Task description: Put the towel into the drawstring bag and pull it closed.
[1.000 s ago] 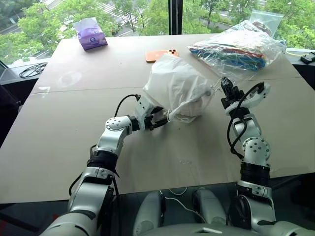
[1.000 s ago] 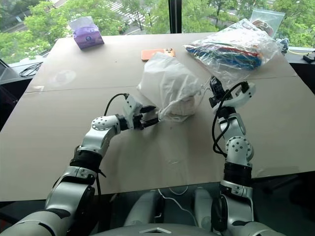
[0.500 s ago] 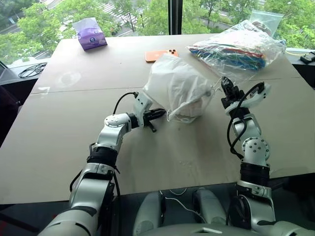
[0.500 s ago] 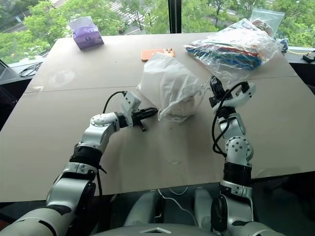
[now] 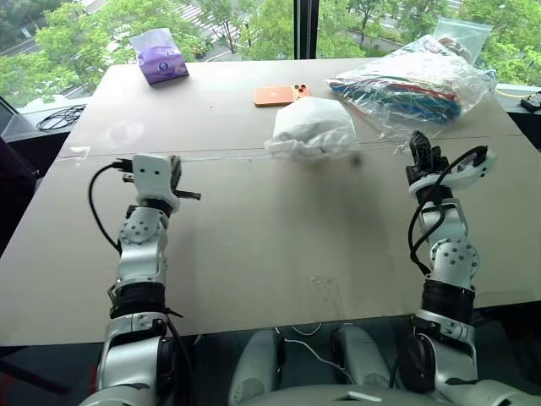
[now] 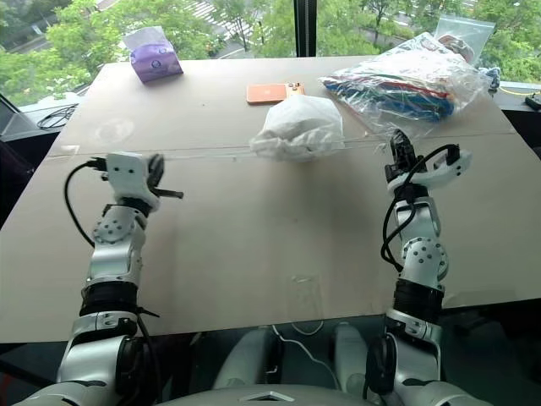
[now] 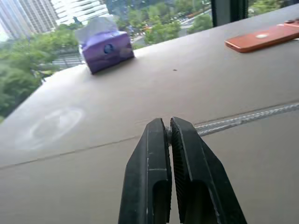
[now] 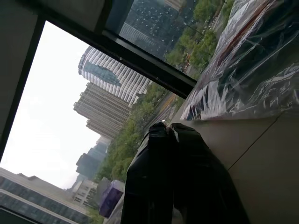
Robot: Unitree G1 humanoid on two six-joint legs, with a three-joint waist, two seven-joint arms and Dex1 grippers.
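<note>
Now — drawstring bag (image 5: pixel 309 128) bunched, cords taut

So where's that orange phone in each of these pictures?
Left eye view: the orange phone lies at the table's far side, just behind the drawstring bag.
Right eye view: same place, behind the bag, near the top centre.
Left wrist view: upper right corner, cut by the edge.
Right wrist view: not in it.
Shared landmark: the purple tissue pack, left of the phone.
</note>
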